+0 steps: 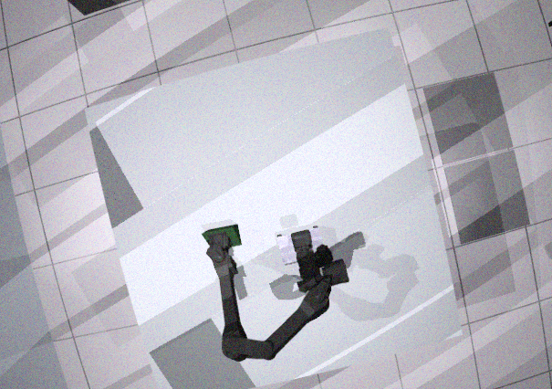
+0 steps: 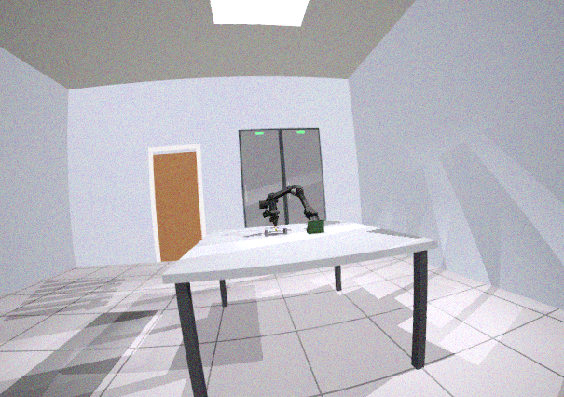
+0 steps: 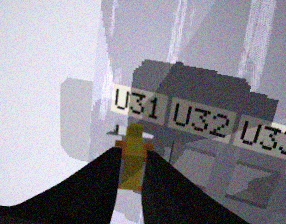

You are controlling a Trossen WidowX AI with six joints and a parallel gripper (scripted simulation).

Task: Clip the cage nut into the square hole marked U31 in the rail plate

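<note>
Cage nut (image 3: 133,145), yellow with orange bits, is pinched in the claw (image 2: 275,225) (image 3: 131,159). The claw is nearly closed, with the nut between its two black fingers. The nut is over the left end of the rail plate (image 1: 286,250) (image 2: 276,231) (image 3: 195,137), just near of the U31 label (image 3: 139,103). I think the job now is putting the nut into the U31 hole. The hole is mostly hidden, so I cannot tell if the wings are in it. Next, the claw should line the nut up, push it gently down until the wings hook, then let go and lift away. If it is crooked, it could catch on the edge.

I count one arm (image 1: 288,326) (image 2: 287,190), one claw, one nut, one plate, three labels in the close view, and one green block (image 1: 230,233) (image 2: 315,226) on the tabletop (image 1: 258,151) (image 2: 301,252).
</note>
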